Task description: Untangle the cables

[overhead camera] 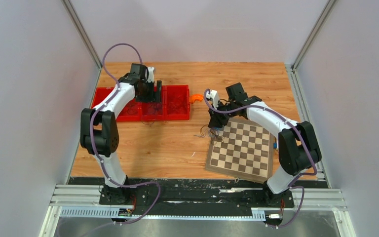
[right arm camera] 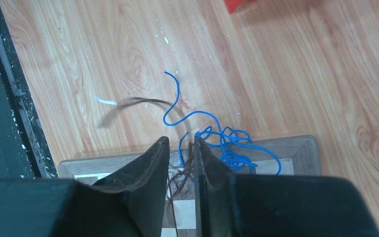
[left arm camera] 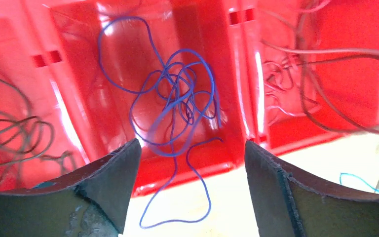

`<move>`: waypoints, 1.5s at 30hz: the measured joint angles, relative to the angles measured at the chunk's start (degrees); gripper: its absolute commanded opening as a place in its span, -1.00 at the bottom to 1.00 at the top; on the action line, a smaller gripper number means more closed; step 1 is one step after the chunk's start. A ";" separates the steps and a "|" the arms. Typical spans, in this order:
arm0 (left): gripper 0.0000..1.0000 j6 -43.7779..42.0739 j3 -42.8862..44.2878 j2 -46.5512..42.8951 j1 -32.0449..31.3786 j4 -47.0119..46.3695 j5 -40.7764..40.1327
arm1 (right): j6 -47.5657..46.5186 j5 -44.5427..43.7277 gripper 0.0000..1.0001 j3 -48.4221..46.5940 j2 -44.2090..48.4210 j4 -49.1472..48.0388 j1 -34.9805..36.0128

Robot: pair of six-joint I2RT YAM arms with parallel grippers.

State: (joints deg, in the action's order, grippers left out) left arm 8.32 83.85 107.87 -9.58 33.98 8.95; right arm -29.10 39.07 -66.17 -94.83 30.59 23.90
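Tabletop (overhead camera: 177, 143), wood-grain.

1. Red tray (overhead camera: 180, 103), four compartments, by the far left corner of the tabletop.
2. Grey cables (left arm camera: 24, 133), curled in the tray's second compartment from the left.
3. Left gripper (left arm camera: 192, 147), over the third compartment; fingers wide apart, nothing between them.
4. Violet-blue cable (left arm camera: 180, 91), tangled in the third compartment; one loop hangs over the near wall onto the tabletop.
5. Brownish cables (left arm camera: 303, 89), in the right compartment.
6. Orange piece (overhead camera: 196, 98), just beside the tray's right end.
7. Right gripper (right arm camera: 180, 143), at the far left corner of the chessboard (overhead camera: 242, 148); fingers nearly together, dark strands in the narrow gap, pinched or loose cannot be told.
8. Dark brown cable (right arm camera: 143, 101), blurred, reaching from that gap onto the tabletop.
9. Bright blue cable (right arm camera: 227, 143), knotted across the board's edge.
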 measured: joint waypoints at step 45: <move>1.00 -10.01 -5.01 -26.10 1.11 -4.07 21.66 | -2.84 -9.03 -0.69 -6.29 -6.08 12.50 -4.59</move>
State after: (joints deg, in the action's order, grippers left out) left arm -1.69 78.85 81.78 -8.47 29.91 30.61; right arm -31.94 30.04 -72.47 -100.90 43.09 19.31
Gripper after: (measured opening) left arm 1.000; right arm 0.369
